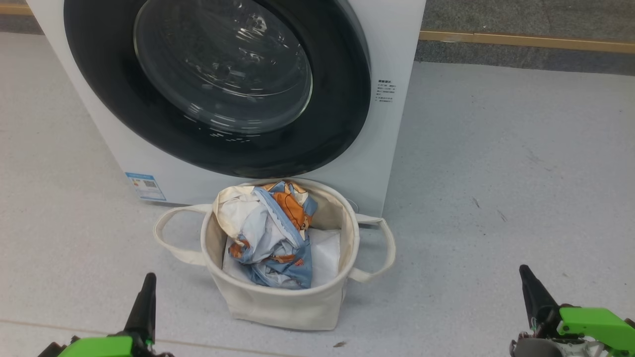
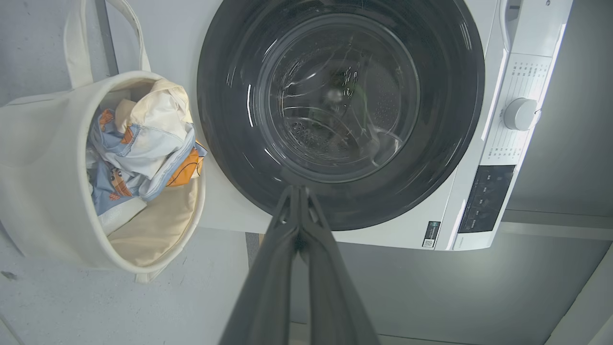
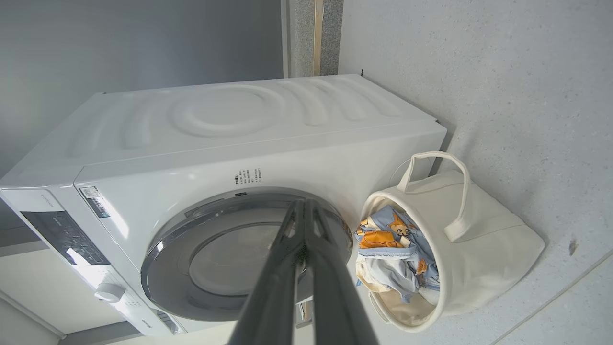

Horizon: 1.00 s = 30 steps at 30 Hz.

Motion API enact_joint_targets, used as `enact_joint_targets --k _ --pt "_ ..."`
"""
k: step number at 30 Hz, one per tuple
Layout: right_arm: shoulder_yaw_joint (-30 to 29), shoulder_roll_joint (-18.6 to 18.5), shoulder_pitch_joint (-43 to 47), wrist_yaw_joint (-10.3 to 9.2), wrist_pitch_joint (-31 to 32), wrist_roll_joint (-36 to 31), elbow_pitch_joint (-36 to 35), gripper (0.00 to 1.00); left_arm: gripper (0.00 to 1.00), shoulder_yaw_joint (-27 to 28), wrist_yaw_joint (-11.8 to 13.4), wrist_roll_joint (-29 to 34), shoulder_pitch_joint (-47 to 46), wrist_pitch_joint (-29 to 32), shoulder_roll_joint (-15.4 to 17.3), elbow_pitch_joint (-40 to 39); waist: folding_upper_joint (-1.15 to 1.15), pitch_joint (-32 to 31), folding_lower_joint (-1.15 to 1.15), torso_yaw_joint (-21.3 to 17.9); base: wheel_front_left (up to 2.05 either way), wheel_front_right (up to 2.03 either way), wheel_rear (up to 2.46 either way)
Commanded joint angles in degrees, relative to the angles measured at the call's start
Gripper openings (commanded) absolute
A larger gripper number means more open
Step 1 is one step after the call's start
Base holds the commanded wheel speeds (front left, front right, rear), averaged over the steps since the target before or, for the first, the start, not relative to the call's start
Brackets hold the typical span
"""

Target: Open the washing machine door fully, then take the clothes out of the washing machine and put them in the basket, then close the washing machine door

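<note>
Basket (image 1: 278,303) between left pincer (image 1: 148,278), right pincer (image 1: 525,273)

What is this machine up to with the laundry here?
A two-armed robot is doing laundry. The printed clothes lie in the cream basket, which stands on the floor right in front of the washing machine. Its round door looks shut. The left gripper and the right gripper are both closed, empty and back from the machine. The job looks about done.

Left gripper (image 1: 149,285) and right gripper (image 1: 527,280) hang low and well apart, fingers (image 2: 268,273) pointing forward; each one's 2 fingers look pressed together at the tips.
</note>
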Motion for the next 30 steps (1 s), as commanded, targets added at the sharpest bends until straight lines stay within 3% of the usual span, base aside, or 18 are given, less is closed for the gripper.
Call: enact_joint_targets --k 1,30 --pt "0.95 -0.84 -2.83 0.01 0.42 0.23 -1.75 0.00 0.00 2.22 -0.40 -0.20 -2.47 0.50 0.22 -1.50 0.00 0.00 0.00 0.00 0.00 0.00 0.00" --pt "0.61 -0.60 -2.86 0.01 0.70 -0.05 -1.73 0.00 0.00 2.62 -0.40 0.13 -2.50 0.81 -0.05 -1.49 0.00 0.00 0.00 0.00 0.00 0.00 0.00"
